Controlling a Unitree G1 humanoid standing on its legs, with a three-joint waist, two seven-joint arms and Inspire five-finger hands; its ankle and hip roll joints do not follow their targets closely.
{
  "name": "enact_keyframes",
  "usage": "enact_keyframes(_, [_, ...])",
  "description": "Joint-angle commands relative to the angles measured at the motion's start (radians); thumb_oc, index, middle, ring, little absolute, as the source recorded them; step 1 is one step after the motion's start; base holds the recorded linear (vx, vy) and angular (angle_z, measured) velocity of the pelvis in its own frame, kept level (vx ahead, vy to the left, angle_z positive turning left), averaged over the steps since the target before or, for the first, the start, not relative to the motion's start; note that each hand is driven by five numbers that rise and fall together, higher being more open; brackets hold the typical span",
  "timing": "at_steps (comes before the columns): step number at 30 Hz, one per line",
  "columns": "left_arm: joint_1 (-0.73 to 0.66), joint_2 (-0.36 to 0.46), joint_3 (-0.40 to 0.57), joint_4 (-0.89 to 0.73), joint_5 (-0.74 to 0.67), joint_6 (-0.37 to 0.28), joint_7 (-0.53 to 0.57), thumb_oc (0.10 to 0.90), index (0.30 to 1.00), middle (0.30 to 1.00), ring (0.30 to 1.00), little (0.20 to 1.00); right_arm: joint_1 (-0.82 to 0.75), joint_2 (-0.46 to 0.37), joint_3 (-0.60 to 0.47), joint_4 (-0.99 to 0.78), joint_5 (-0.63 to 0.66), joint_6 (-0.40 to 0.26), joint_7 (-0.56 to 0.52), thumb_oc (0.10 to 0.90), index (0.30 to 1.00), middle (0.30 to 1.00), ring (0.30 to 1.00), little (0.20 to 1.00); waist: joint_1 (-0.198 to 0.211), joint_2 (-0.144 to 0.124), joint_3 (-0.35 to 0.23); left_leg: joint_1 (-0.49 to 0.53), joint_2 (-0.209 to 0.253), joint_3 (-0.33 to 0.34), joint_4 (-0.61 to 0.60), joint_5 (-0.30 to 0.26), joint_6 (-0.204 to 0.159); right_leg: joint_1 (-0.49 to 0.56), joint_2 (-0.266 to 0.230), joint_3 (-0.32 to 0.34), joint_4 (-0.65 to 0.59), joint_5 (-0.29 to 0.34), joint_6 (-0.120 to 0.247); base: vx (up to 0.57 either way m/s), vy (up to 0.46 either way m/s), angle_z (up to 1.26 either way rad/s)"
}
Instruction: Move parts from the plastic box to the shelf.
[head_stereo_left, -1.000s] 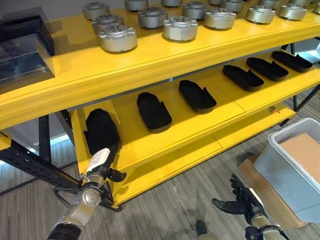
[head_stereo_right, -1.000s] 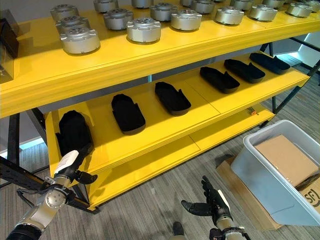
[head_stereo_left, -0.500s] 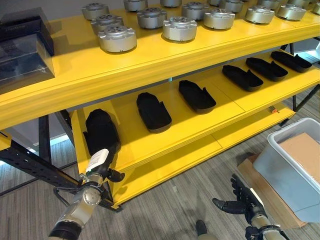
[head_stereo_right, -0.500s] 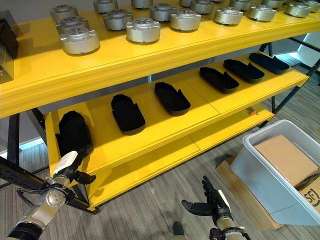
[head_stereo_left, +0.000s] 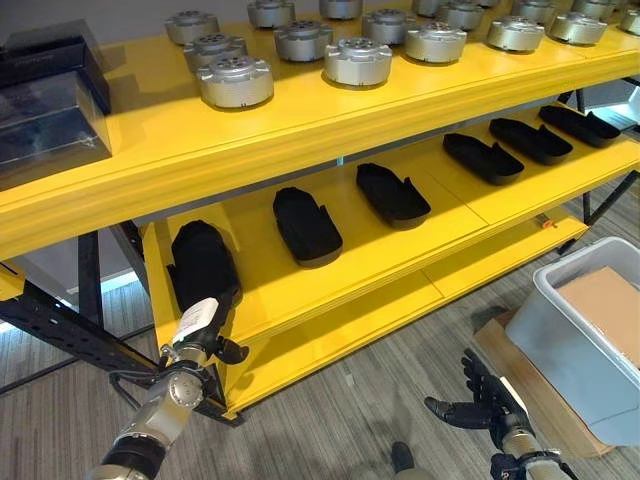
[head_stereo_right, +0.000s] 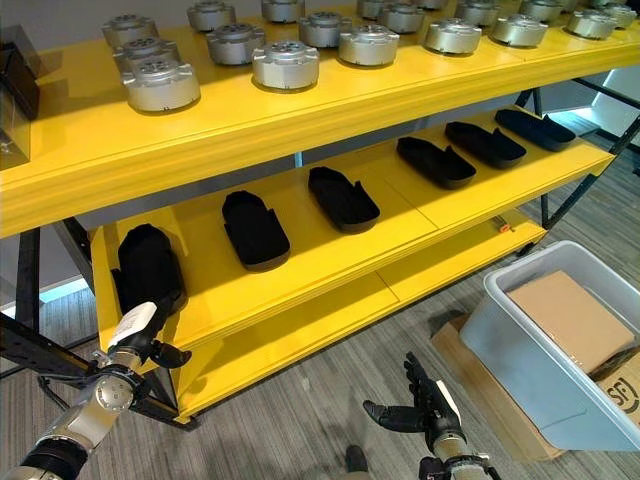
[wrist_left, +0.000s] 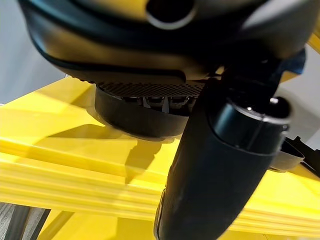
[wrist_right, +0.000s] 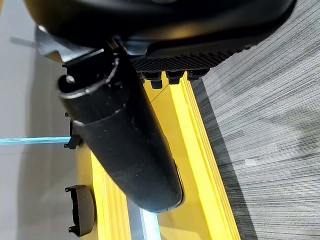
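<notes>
The leftmost black moulded part (head_stereo_left: 203, 262) lies on the middle tier of the yellow shelf (head_stereo_left: 330, 280). My left hand (head_stereo_left: 192, 330), with its white cover on the back, hovers at the shelf's front edge just below that part's near end, fingers relaxed and off it. Past the thumb (wrist_left: 220, 165) in the left wrist view, the part (wrist_left: 135, 117) rests flat on the yellow board. My right hand (head_stereo_left: 478, 405) hangs low over the floor with its fingers spread and empty. To the right stands the grey plastic box (head_stereo_left: 560, 350), with a brown carton (head_stereo_left: 605, 305) inside.
Several more black parts (head_stereo_left: 306, 224) lie in a row along the middle tier. Silver round metal parts (head_stereo_left: 235, 82) crowd the top tier, with a dark case (head_stereo_left: 50, 95) at its left end. The box stands on flat cardboard (head_stereo_left: 500, 345) on grey floor.
</notes>
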Motion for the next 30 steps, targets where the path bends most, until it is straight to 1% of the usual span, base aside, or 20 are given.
enact_keyframes(1, [-0.166, 0.036, 0.015, 0.103, 0.019, 0.003, 0.019, 0.9, 1.0, 1.0, 1.0, 1.0, -0.049, -0.038, -0.048, -0.076, 0.04, -0.087, -0.011, 0.9, 1.0, 1.0, 1.0, 1.0, -0.014, -0.002, 0.022, 0.047, 0.045, 0.026, 0.021, -0.061, 0.011, 0.069, -0.034, -0.013, 0.045, -0.117, 0.02, 0.0, 0.0, 0.0])
enact_keyframes(16, [-0.196, 0.036, 0.01, 0.152, 0.009, 0.017, 0.022, 0.9, 1.0, 1.0, 1.0, 1.0, -0.04, -0.038, -0.046, -0.075, 0.044, -0.083, -0.015, 0.9, 1.0, 1.0, 1.0, 1.0, -0.018, -0.002, 0.021, 0.052, 0.044, 0.031, 0.017, -0.059, 0.01, 0.069, -0.033, -0.011, 0.044, -0.116, 0.022, 0.0, 0.0, 0.0])
enact_keyframes(30, [-0.213, 0.056, 0.016, 0.185, 0.0, 0.027, 0.024, 0.9, 1.0, 1.0, 1.0, 1.0, -0.038, -0.039, -0.044, -0.069, 0.037, -0.081, -0.018, 0.9, 1.0, 1.0, 1.0, 1.0, -0.022, 0.0, 0.015, 0.057, 0.044, 0.035, 0.012, -0.059, 0.009, 0.072, -0.033, -0.01, 0.042, -0.115, 0.023, 0.0, 0.0, 0.0])
